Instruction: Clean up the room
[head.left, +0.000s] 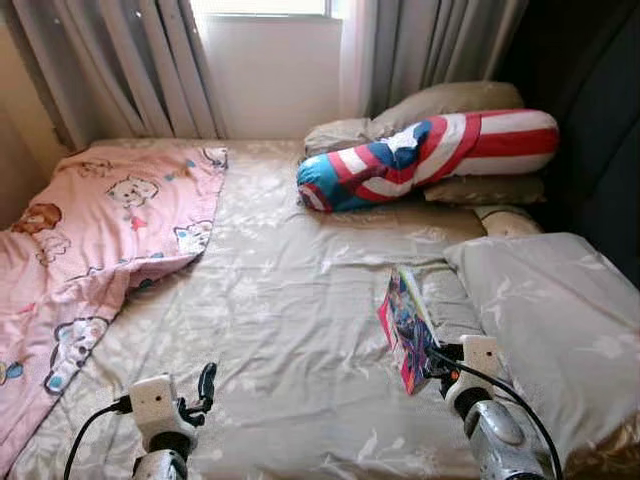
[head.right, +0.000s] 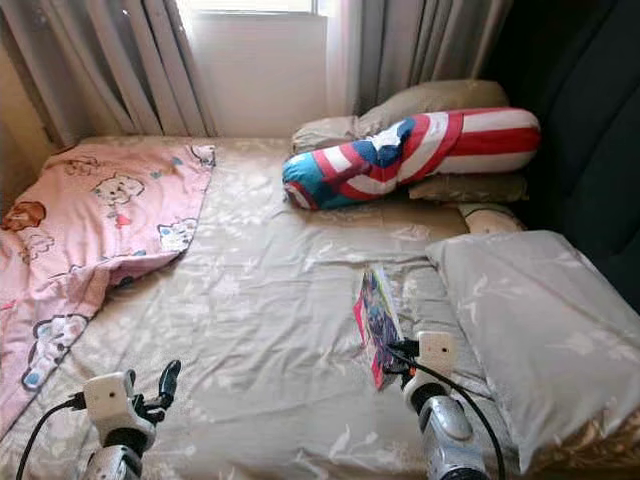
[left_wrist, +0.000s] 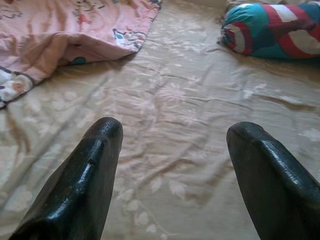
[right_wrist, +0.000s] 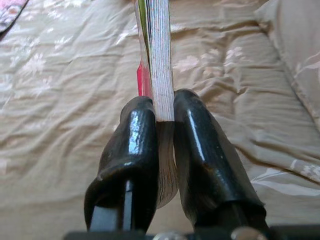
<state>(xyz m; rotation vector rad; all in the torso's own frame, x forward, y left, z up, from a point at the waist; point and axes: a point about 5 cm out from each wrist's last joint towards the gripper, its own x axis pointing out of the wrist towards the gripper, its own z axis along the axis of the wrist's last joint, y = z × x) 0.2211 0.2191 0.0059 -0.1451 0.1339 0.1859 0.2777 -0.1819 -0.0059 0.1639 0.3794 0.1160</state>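
Right pincer (head.left: 432, 368) gripping a magazine (head.left: 405, 328) on edge, lower right, left pincer (head.left: 205, 385) hovering spread apart over the bed (head.left: 290, 300), lower left.

Two silver metal arms end in white, boxy wrist blocks, each with a thin black cable looping off its outer side. The left tool (head.left: 205, 385) has two long, glossy black fingers (left_wrist: 85, 185) with rounded, tapering tips. The right tool (right_wrist: 159, 120) has the same shiny black fingers, thick and smooth, above what may be screw heads on a dark base.
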